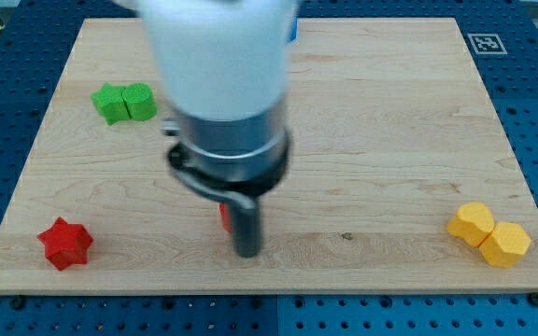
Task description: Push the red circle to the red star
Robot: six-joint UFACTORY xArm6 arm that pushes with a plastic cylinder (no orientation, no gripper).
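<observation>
The red star (64,244) lies near the board's bottom-left corner. The red circle (224,217) shows only as a thin red sliver, mostly hidden behind my rod. My tip (247,252) is right next to that sliver on its right side, low in the middle of the board. Whether it touches the circle cannot be told. The star lies far to the view's left of both.
A green star (110,103) and a green round block (140,101) sit together at the upper left. Two yellow blocks (472,224) (505,245) sit together at the lower right. The arm's large white and grey body (222,84) hides the board's top centre.
</observation>
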